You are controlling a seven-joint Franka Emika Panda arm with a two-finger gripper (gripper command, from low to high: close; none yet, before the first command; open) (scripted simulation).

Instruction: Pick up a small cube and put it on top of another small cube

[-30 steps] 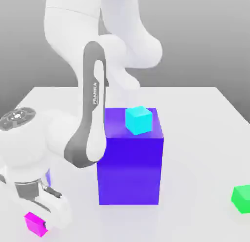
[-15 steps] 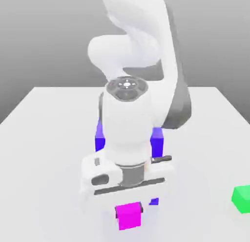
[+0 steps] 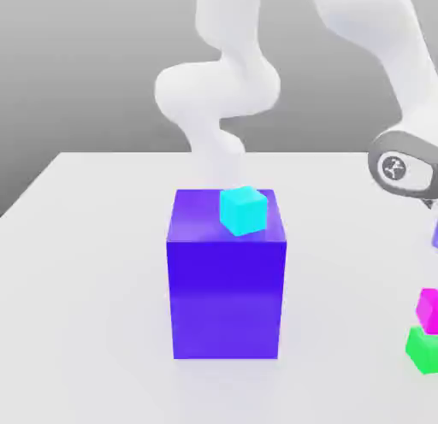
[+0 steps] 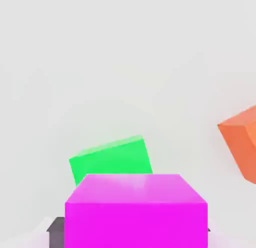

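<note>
The small magenta cube [image 3: 429,309] is at the exterior view's right edge, directly above the green cube [image 3: 423,349]; I cannot tell if they touch. In the hand view the magenta cube [image 4: 136,209] is large and close, with the green cube [image 4: 111,160] partly hidden behind it. My gripper [image 4: 136,238] is at the magenta cube. The arm's wrist joint [image 3: 398,167] hangs above the two cubes at the right.
A big blue-purple block [image 3: 227,281] stands mid-table with a cyan cube [image 3: 243,210] on top. An orange cube [image 4: 243,142] lies near the green one in the hand view. The white table [image 3: 85,268] has free room at the exterior view's left.
The arm swung from the exterior view's front left, across the front of the blue-purple block, to the right edge. It carried the magenta cube to just above the green cube.
</note>
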